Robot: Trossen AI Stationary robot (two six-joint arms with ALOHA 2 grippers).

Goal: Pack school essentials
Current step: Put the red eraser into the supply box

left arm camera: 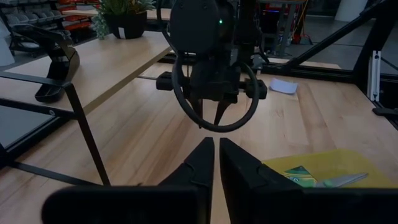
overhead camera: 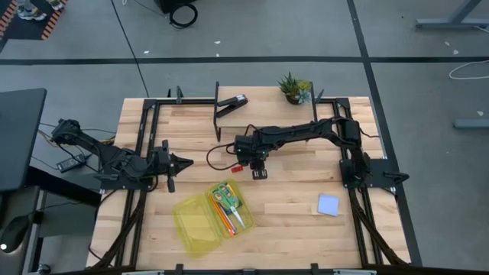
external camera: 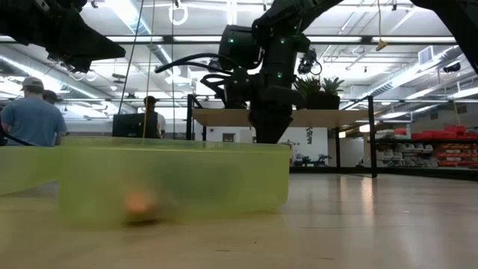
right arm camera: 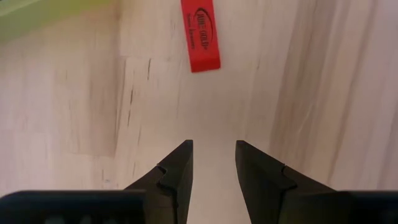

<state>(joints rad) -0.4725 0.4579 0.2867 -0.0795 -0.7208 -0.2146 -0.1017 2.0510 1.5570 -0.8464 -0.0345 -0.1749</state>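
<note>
Right pincer (overhead camera: 259, 173) hangs over the middle of the table (overhead camera: 306, 221), pointing down, its fingers (right arm camera: 177, 171) apart with bare wood between them; it holds nothing. The red eraser (right arm camera: 201, 34) lies flat on the wood just ahead of those fingertips, untouched; in the high view it sits just beside the pincer, on the left arm's side (overhead camera: 236, 168).

Left pincer (overhead camera: 182, 161) hangs high near the table's left edge, fingers (left arm camera: 202, 165) nearly together with a thin gap, empty, and aimed across at the right pincer.

The open yellow-green box (overhead camera: 197, 225) lies nearer the table's front edge than both pincers, between them. Its tray holds the green-handled scissors (overhead camera: 226, 195) and the orange pencil (overhead camera: 222, 218). The pale blue notepad (overhead camera: 328, 204) lies apart, to the right pincer's outer side, near the right arm's base.

Beyond the right pincer, at the far edge, stand the black stapler (overhead camera: 231, 105) and the potted plant (overhead camera: 293, 88), both clear of the arms. Nothing lies between the right pincer and the eraser. People (external camera: 33, 119) stand in the room behind.
</note>
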